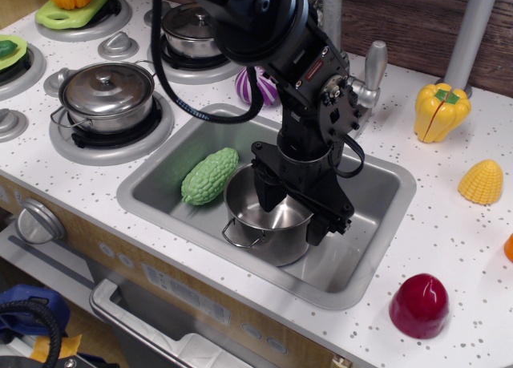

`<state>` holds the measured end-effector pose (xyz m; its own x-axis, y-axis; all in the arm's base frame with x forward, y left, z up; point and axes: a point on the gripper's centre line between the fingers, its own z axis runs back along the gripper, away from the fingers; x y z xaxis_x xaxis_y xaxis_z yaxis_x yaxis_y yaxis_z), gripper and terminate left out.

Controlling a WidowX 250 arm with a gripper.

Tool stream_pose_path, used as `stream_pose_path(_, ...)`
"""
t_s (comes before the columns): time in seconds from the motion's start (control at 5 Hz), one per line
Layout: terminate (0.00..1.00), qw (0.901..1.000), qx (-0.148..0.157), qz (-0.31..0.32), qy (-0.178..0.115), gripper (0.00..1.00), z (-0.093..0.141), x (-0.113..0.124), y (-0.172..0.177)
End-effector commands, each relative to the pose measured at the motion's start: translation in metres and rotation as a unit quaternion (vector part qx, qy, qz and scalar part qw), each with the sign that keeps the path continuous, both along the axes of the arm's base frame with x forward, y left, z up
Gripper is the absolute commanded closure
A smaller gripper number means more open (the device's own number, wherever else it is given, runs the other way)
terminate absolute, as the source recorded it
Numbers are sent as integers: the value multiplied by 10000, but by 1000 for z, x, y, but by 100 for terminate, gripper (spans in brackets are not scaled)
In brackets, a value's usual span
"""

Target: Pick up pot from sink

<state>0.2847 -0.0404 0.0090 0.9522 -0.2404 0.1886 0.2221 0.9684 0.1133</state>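
A shiny steel pot (264,224) with loop handles stands upright in the grey sink (377,224), at its front middle. My black gripper (295,210) reaches down into the sink from above. One finger (268,193) is inside the pot and the other finger (322,226) is outside, by its right rim. The jaws stand wide apart and straddle the pot's rim, which does not look squeezed. The pot rests on the sink floor.
A green bumpy gourd (210,175) lies in the sink, touching the pot's left side. A lidded pot (107,95) sits on the left burner and another (191,25) behind it. A purple vegetable (258,86), a faucet (370,73), a yellow pepper (439,111), corn (482,182) and a red toy (420,305) are on the counter.
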Motion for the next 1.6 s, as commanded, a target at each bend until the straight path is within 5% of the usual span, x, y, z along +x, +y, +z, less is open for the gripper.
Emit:
stream_pose_path(0.0,0,10000,0,0,0,0,0,0,0)
stream_pose_path(0.6,0,9986,-216,-326,-350,0,-37,12,7)
stream_pose_path(0.8,0,9987,-190,-325,-339,100,-37,13,9)
stream_pose_path(1.2,0,9991,38,-390,-182,100,-11,17,15)
stream_pose_path(1.4,0,9984,308,-462,72,100,34,24,27)
